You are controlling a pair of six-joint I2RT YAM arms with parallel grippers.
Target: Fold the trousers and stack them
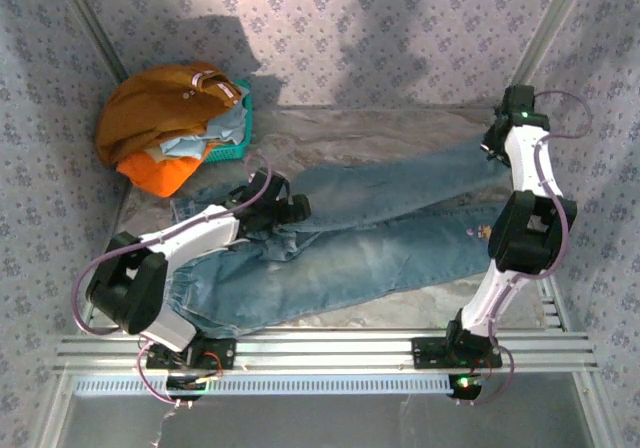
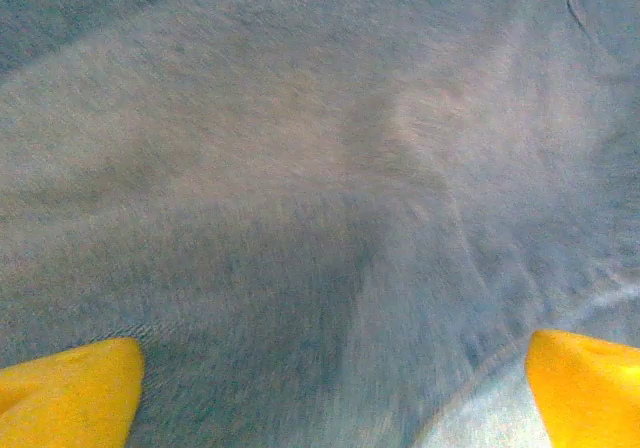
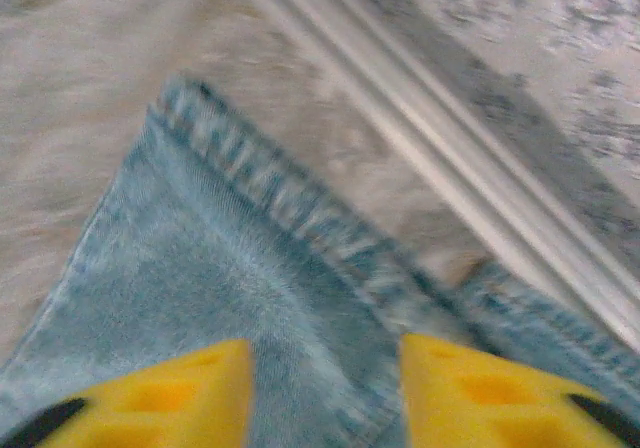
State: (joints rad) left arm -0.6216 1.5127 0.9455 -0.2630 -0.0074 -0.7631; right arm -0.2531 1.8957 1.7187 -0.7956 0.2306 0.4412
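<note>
At far left I saw a mustard-brown garment [image 1: 160, 108] heaped on a teal basket [image 1: 238, 133]. My left hand [image 1: 285, 208] hovered, fingers spread wide, near the crotch of the jeans [image 1: 380, 253]. They lay flat across the desk [image 1: 380, 128], legs running right. My right hand [image 1: 497, 138] stood parted above a leg hem.

We read no text, label or number; a small mark [image 1: 482, 231] on the trousers [image 1: 350, 258], possibly embroidery, is illegible.

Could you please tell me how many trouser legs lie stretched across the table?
2. The far leg runs toward the table's back right corner; the near leg lies beside it, toward the front. None seems hidden.
</note>
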